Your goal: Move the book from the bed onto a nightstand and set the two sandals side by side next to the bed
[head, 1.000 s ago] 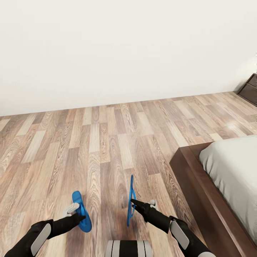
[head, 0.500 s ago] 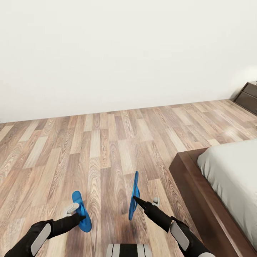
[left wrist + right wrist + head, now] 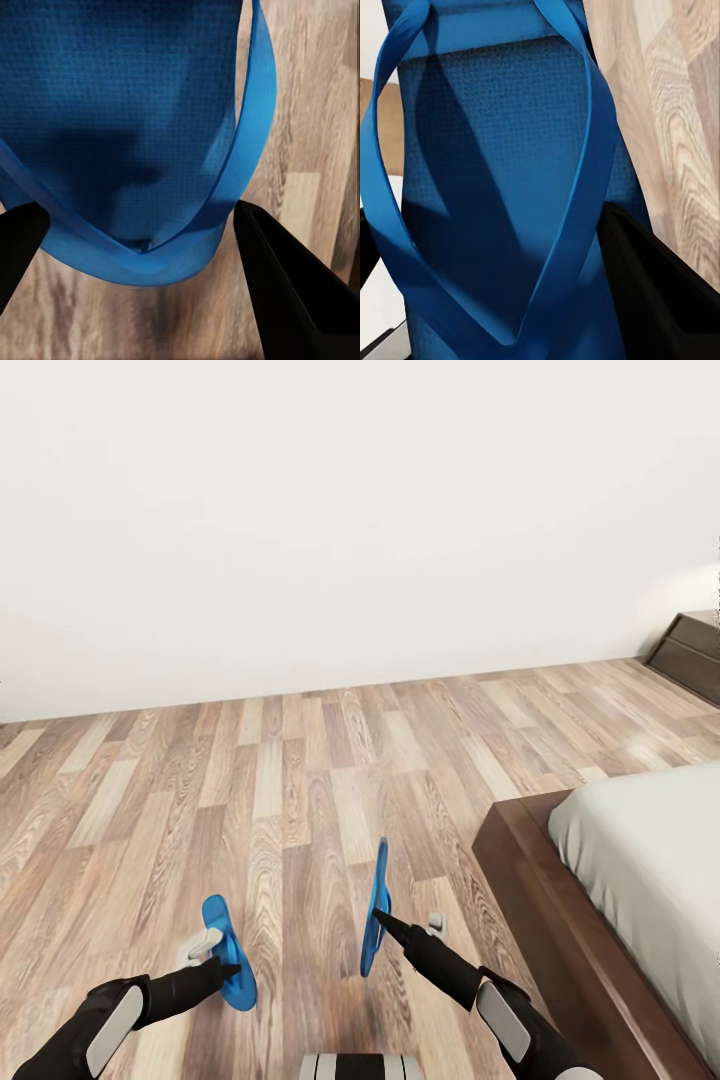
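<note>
Each of my grippers carries a bright-blue sandal above the wood-plank floor. The left gripper [image 3: 222,963] is shut on one sandal [image 3: 222,944], whose sole and strap [image 3: 142,150] sit between the dark fingers [image 3: 289,292]. My right gripper [image 3: 383,922] is shut on the other sandal [image 3: 374,905], which it holds on edge; its sole and straps [image 3: 502,187] show close up. The bed [image 3: 640,860], with a pale mattress and a dark brown frame, lies to the right. The book is out of view.
A white wall runs across the back. A low dark cabinet [image 3: 690,650] stands at the far right against it. Wood-plank floor [image 3: 300,780] stretches between the wall and the bed frame's corner [image 3: 500,830].
The whole view has tilted up, so wall, floor and bed sit lower in the picture. My right gripper and its sandal have risen a little; the left holds still.
</note>
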